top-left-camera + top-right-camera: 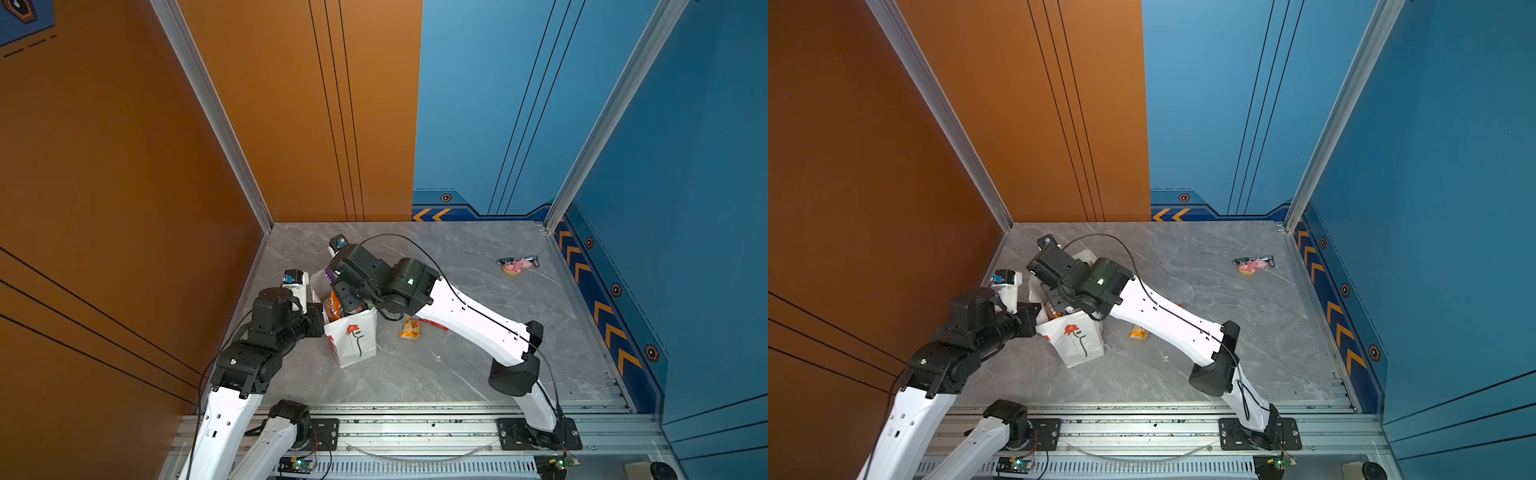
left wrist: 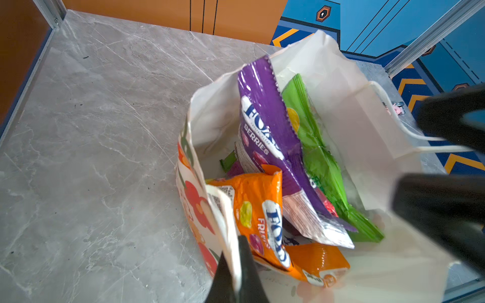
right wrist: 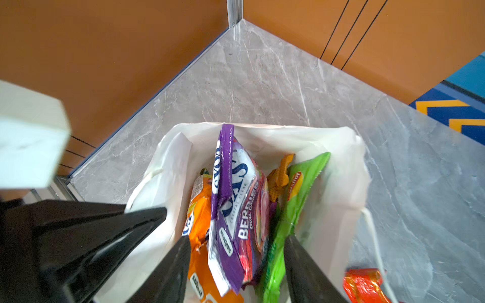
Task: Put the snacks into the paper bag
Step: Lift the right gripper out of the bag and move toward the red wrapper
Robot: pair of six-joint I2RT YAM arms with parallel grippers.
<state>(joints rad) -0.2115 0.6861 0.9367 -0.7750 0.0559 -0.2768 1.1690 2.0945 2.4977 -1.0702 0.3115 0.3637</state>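
Observation:
The white paper bag (image 1: 353, 340) (image 1: 1077, 345) with a red flower stands open at the left of the table. Inside it lean a purple packet (image 2: 265, 126) (image 3: 236, 189), an orange packet (image 2: 257, 210) (image 3: 202, 207) and a green packet (image 2: 312, 147) (image 3: 301, 189). My left gripper (image 1: 320, 320) (image 2: 236, 244) is shut on the bag's left rim. My right gripper (image 1: 349, 301) (image 3: 238, 238) hangs in the bag's mouth with its jaws apart, straddling the packets. A small orange-yellow packet (image 1: 410, 328) (image 1: 1138, 332) and a small red packet (image 1: 434, 324) (image 3: 363, 284) lie on the table right of the bag.
A small pink toy figurine (image 1: 515, 266) (image 1: 1254, 266) lies at the far right of the grey marble table (image 1: 457, 374). Orange walls close the left and back left, blue walls the back right and right. The right arm (image 1: 469, 320) spans the table above the loose packets.

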